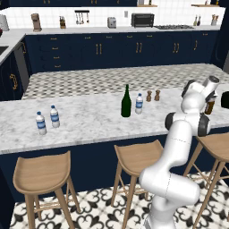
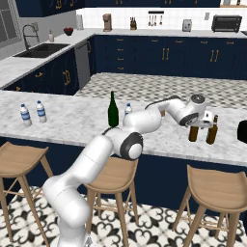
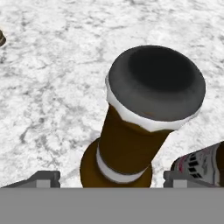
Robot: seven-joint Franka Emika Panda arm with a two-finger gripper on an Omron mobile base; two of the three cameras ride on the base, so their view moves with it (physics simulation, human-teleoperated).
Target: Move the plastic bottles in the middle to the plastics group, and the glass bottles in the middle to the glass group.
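So far 1 of 3 is done: my pincer (image 2: 202, 126) stands apart, jaws either side of the brown beer bottle (image 2: 194, 132), now just beside the glass group's bottle (image 2: 212, 130). Left: green wine bottle (image 1: 126, 103) and water bottle (image 1: 139, 103), both mid-counter (image 1: 89, 118)

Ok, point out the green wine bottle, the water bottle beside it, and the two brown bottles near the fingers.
green wine bottle (image 1: 126, 107), left base view, body.
water bottle (image 1: 139, 105), left base view, label.
brown bottles (image 2: 212, 133), right base view, right bottle's body.

Home kitchen, navy cabinets (image 1: 112, 47), marble island (image 1: 89, 120), wooden stools (image 1: 42, 174), sink (image 2: 41, 48)
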